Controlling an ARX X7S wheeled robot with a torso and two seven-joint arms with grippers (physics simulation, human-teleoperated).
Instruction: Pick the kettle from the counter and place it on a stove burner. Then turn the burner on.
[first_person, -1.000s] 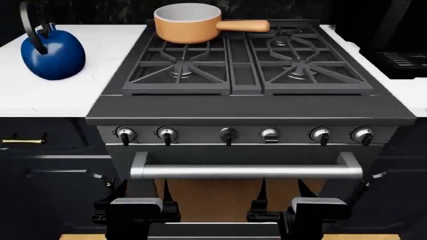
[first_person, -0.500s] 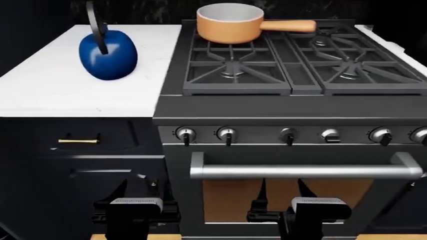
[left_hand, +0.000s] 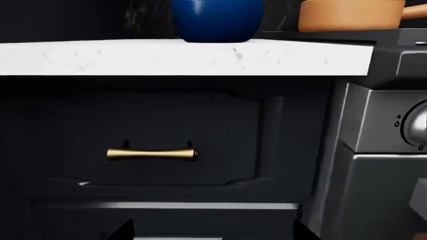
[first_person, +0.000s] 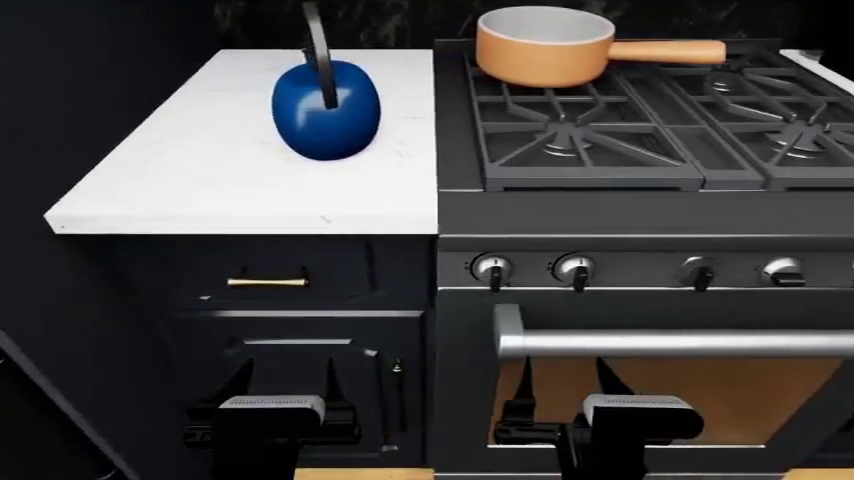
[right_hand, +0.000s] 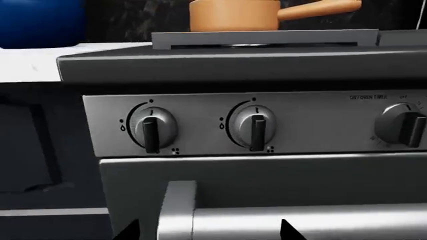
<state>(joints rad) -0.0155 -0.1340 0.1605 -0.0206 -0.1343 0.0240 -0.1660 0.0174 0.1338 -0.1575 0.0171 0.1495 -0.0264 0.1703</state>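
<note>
- Kettle (first_person: 326, 110) sits on the white bench (first_person: 187, 180), toward its back and just beside the stove edge; nothing is touching it, so pickup is not yet begun by my read.
- Both arms hang low in front of the cabinets, well apart from the kettle; left claw (first_person: 271, 420) faces the navy drawer, right claw (first_person: 621, 425) faces the oven front.
- Claw state: cannot tell for either one. The head view shows only the housings, and the wrist views show just dark finger tips at the frame edge; neither is gripping anything that I can see.
- Kettle: glossy deep-blue round body with a tall thin black arched handle; the handle looks like the natural grab point, since the body is slick and curved.
- Bench: flat white marble-like slab with faint specks and a square edge.
- Orange saucepan (first_person: 545, 45) with white inside occupies the rear left grate; the front left stove burner (first_person: 567, 135) is free, likely the target.
- Grates are dark cast iron with radiating spokes and an uneven footing.
- Knobs (right_hand: 152, 127) are metal with black pointers; the drawer pull (left_hand: 152, 153) is brass.
</note>
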